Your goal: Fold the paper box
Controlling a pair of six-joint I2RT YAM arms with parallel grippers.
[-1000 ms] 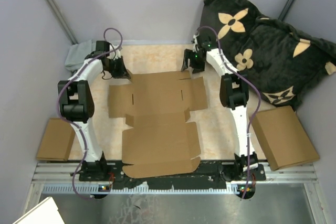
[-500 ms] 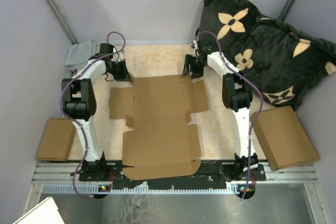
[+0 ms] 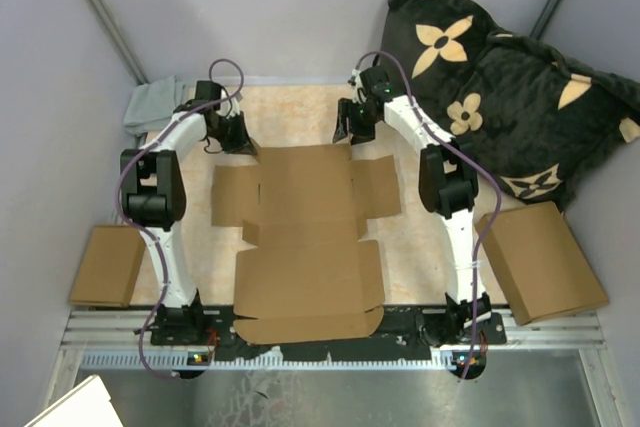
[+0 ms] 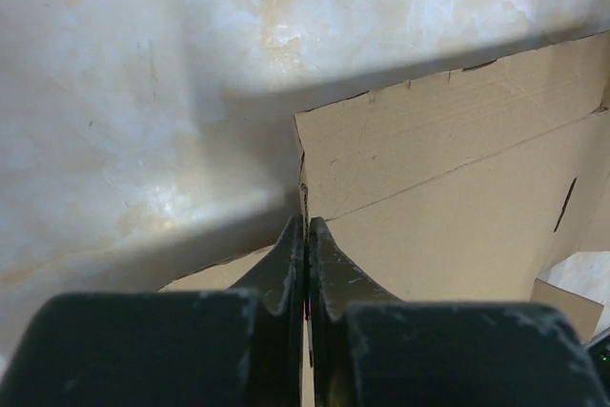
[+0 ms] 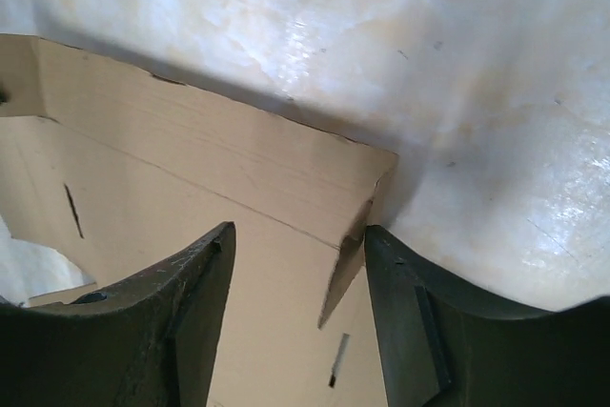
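The paper box (image 3: 305, 237) lies as a flat brown die-cut sheet in the middle of the marbled table, with flaps out to both sides. My left gripper (image 3: 243, 143) is at its far left corner. In the left wrist view this gripper (image 4: 306, 223) is shut on the thin edge of a raised flap of the sheet (image 4: 448, 197). My right gripper (image 3: 345, 135) is at the far right corner. In the right wrist view it (image 5: 297, 235) is open over the sheet (image 5: 191, 197), and a small corner flap (image 5: 345, 269) stands up just inside its right finger.
A ready-made brown box (image 3: 540, 259) sits at the right. A smaller cardboard box (image 3: 105, 265) lies at the left. A black cushion with tan flowers (image 3: 490, 77) fills the far right. A grey cloth (image 3: 150, 105) lies at the far left corner.
My right gripper has moved left along the sheet's far edge. My left gripper has shifted slightly right and nearer, and the sheet's far part has shifted a little with it.
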